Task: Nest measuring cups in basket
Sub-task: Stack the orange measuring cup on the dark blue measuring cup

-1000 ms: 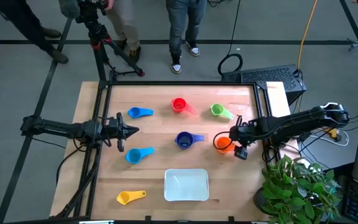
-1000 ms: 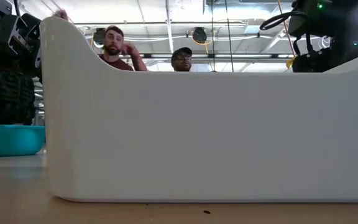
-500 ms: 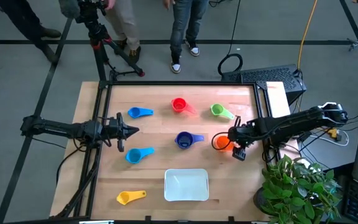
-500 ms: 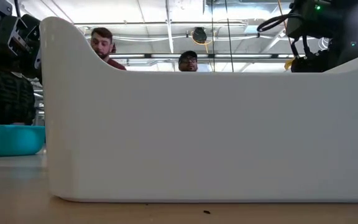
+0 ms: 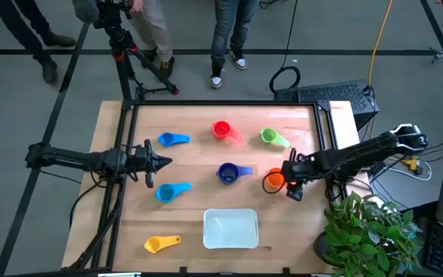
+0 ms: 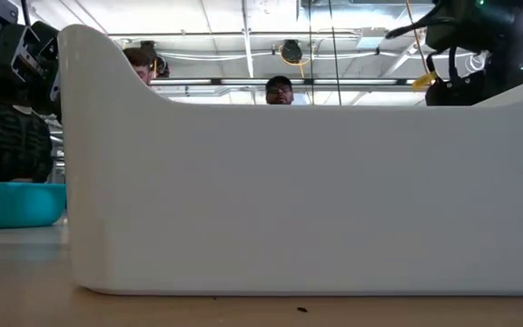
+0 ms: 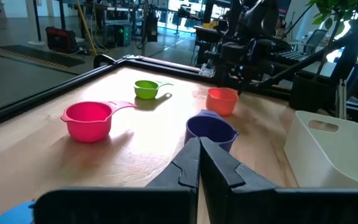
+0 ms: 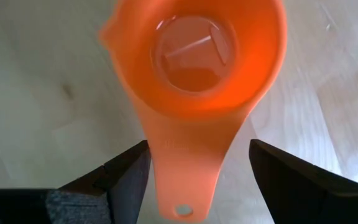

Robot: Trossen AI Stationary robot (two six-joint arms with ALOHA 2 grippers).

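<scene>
My right gripper [image 5: 285, 179] is open above the orange cup [image 5: 273, 180], which stands on the table right of centre. In the right wrist view its fingers [image 8: 129, 180] stand on either side of the cup's flat handle [image 8: 185, 180] with gaps showing. My left gripper [image 5: 166, 161] is shut and waits over the table's left part. Also on the table are a red cup [image 5: 221, 129], a green cup [image 5: 271, 138], a dark blue cup [image 5: 231, 173], two light blue cups [image 5: 172, 139] [image 5: 171, 191] and a yellow cup [image 5: 160, 244]. The white basket [image 5: 231, 228] sits near the near edge.
The basket's wall [image 6: 298, 191] fills the low view, with a light blue cup [image 6: 16, 203] beside it. A black frame rail [image 5: 221, 103] borders the table. A potted plant [image 5: 368, 231] stands off the right near corner. People and a tripod [image 5: 121, 38] are beyond the far edge.
My right gripper has crept a little toward the table's left and near edge, settling over the orange cup's handle. The people beyond the far edge have shifted.
</scene>
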